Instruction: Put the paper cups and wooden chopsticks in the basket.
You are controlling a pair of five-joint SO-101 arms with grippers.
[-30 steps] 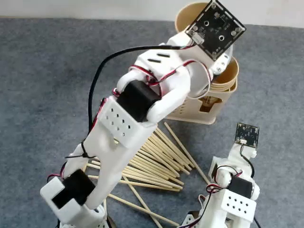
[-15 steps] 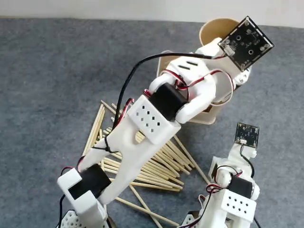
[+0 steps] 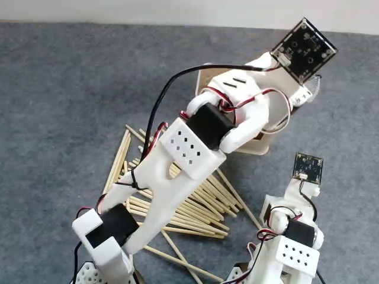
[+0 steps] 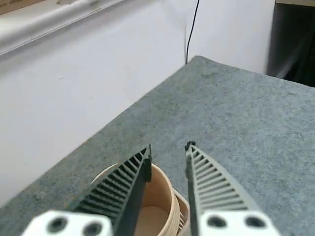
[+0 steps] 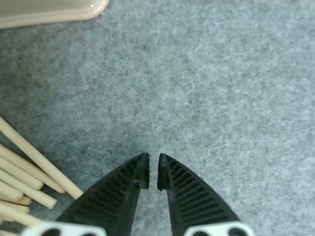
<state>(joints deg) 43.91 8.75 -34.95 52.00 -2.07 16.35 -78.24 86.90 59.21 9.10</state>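
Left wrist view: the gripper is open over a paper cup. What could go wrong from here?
The left gripper sits clear above the rim of the paper cup, but dipping lower might snag the rim and tip the cup. The wooden chopsticks lie loosely crossed on the carpet under that arm, and a low return swing could scatter them.

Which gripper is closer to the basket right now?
Left. The left gripper hangs over the basket, just above the paper cups; the right gripper sits low over the carpet by the chopsticks, apart from it.
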